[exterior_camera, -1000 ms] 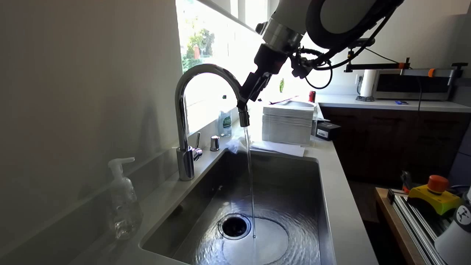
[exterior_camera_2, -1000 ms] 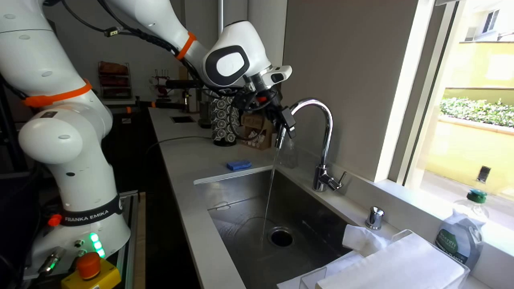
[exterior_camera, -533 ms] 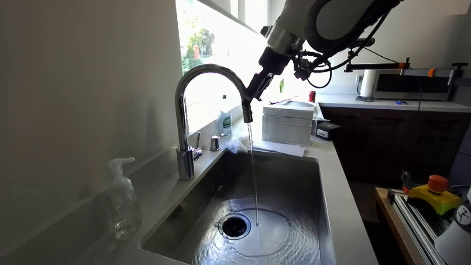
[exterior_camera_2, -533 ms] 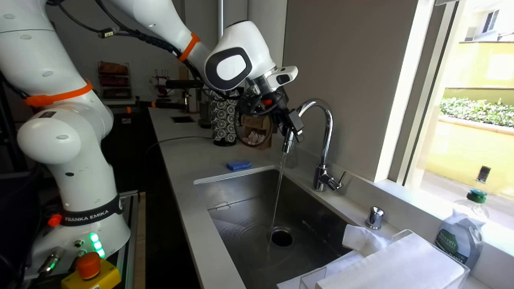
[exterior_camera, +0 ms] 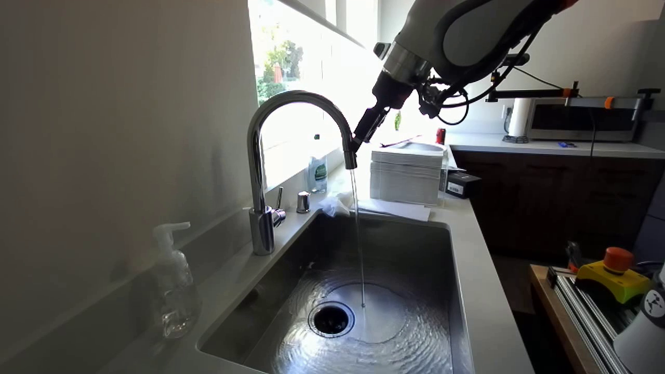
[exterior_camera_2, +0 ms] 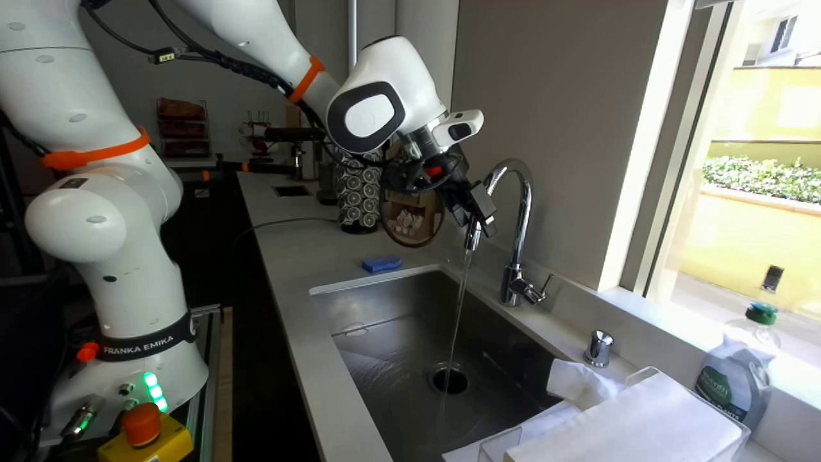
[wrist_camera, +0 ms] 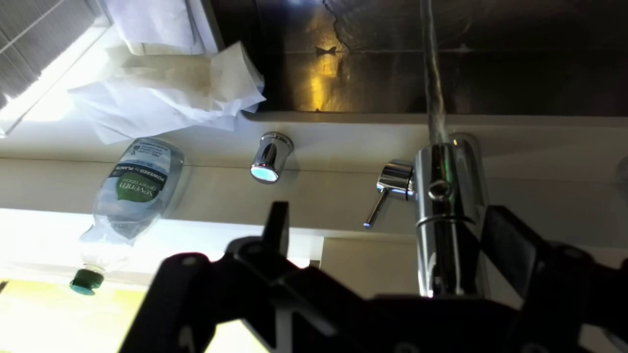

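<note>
A tall chrome faucet (exterior_camera: pixel 297 96) arches over the steel sink (exterior_camera: pixel 405 239); it also shows in an exterior view (exterior_camera_2: pixel 524 218) and the wrist view (wrist_camera: pixel 444 235). Water (exterior_camera: pixel 359 249) runs from its spout into the sink near the drain (exterior_camera: pixel 331 319). My gripper (exterior_camera: pixel 357 141) is at the spout's lower end, also seen in an exterior view (exterior_camera_2: pixel 480 221). In the wrist view my gripper (wrist_camera: pixel 387 208) is open, its fingers on either side of the spout. The spout is close against the right finger, with a wide gap to the left one. The faucet lever (wrist_camera: pixel 377 211) stands beyond.
A clear soap dispenser (exterior_camera: pixel 176 296) stands beside the sink. A chrome cap (exterior_camera_2: pixel 600 348), a dish soap bottle (exterior_camera_2: pixel 731 378) and white papers in a clear holder (exterior_camera_2: pixel 628 423) are along the window side. A blue sponge (exterior_camera_2: pixel 382 264) lies behind the sink.
My gripper and the faucet spout have moved together, swinging the spout rightward in both exterior views. The water stream has shifted with it. The gripper stays around the spout.
</note>
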Tool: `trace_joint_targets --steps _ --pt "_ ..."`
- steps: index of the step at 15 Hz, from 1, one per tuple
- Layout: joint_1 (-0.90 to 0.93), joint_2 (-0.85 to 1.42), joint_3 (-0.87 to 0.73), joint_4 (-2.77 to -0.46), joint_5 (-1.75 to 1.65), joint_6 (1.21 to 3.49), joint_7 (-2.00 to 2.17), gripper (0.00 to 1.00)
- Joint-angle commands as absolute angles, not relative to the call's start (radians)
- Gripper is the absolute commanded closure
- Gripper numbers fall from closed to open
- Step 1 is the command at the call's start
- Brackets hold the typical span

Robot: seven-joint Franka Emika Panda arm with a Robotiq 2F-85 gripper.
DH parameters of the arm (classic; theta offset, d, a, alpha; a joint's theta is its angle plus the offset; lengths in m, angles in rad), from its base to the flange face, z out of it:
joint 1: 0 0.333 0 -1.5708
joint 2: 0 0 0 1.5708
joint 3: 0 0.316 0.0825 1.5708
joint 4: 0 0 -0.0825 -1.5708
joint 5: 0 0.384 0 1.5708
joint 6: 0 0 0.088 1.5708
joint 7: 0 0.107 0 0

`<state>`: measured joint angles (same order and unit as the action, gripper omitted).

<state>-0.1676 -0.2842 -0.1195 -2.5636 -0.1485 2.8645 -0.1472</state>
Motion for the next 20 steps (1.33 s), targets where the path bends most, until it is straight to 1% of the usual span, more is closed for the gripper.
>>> trace_joint_targets --steps 1,9,12,15,20 --pt "-0.202 -0.281 -0.134 -2.564 -0.200 2.883 -0.167 0.00" --pt "-0.250 -0.279 -0.159 -2.540 -0.248 2.885 -0.186 0.00" --pt "-0.237 -0.279 -0.166 -2.540 -0.235 2.880 -0.198 0.00" --pt "-0.184 -0.303 -0.175 -2.549 -0.184 2.861 -0.234 0.00" --pt "-0.107 -0.372 -0.165 -2.540 -0.161 2.743 -0.285 0.00"
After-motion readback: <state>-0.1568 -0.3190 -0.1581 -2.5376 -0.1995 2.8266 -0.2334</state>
